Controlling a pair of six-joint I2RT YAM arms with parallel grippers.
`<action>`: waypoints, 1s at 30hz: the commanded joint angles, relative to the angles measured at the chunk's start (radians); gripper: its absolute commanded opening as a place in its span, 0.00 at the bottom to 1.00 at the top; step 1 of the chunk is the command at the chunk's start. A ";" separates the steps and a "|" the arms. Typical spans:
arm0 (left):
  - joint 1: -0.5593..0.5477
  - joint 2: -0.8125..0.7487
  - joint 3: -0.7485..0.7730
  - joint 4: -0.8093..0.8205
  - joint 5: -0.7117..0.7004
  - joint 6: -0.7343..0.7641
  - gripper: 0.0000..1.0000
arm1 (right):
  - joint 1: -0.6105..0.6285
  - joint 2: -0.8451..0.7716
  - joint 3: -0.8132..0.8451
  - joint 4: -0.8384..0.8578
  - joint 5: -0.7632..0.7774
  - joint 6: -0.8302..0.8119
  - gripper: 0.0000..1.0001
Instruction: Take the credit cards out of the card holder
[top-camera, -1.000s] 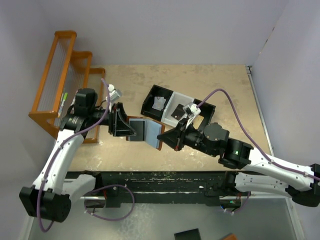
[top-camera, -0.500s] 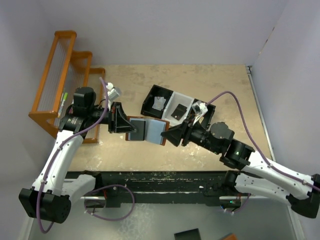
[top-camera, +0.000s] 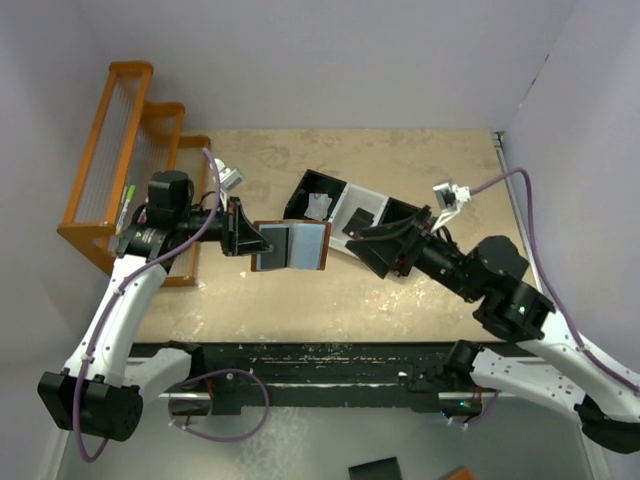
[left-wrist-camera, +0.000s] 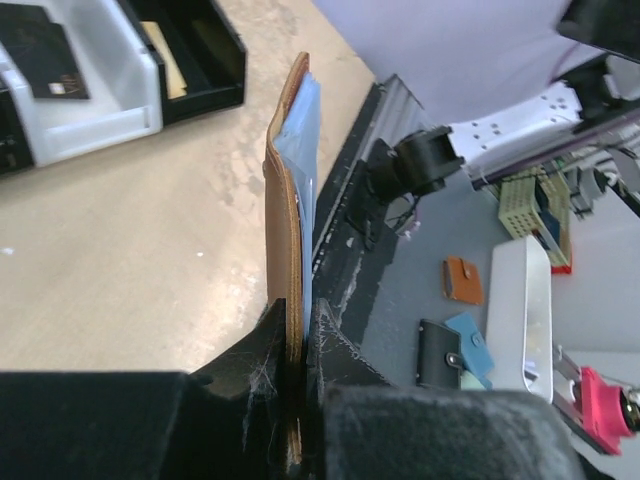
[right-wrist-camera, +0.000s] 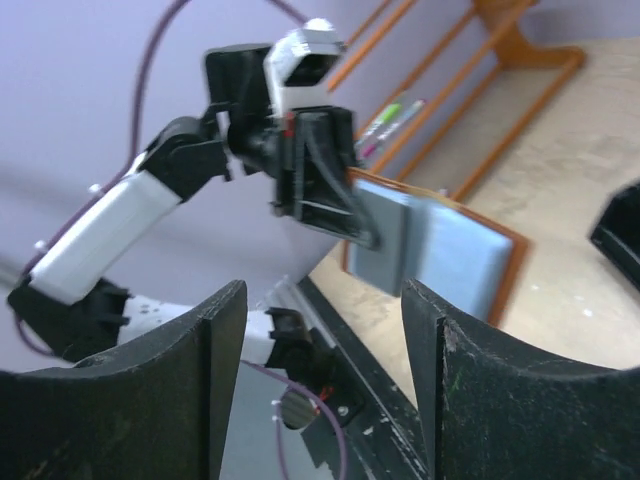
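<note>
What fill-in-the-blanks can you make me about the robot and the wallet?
The left gripper grips the card holder, whose lining is pale ____. The right gripper has its jaws ____. A black credit card lies in the tray's ____-walled compartment. Missing words: blue, open, white.

Our right gripper (top-camera: 368, 250) has let go of the card holder (top-camera: 292, 247). Its jaws have spread, and we have drawn it back to the right, so it now hangs over the three-compartment tray (top-camera: 297, 200), apart from the holder. Our left gripper (top-camera: 255, 241) has closed on the holder's left edge and carries it alone. The open holder has swung from tilted to level and sits a little farther from our bases.
</note>
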 joint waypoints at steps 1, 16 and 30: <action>-0.003 0.015 0.059 -0.016 -0.095 -0.008 0.00 | 0.001 0.170 0.059 0.150 -0.201 -0.032 0.64; -0.003 -0.023 -0.003 0.230 0.250 -0.215 0.00 | -0.003 0.483 0.035 0.490 -0.665 0.073 0.52; -0.003 -0.037 -0.006 0.253 0.289 -0.243 0.00 | -0.111 0.424 -0.001 0.419 -0.703 0.050 0.48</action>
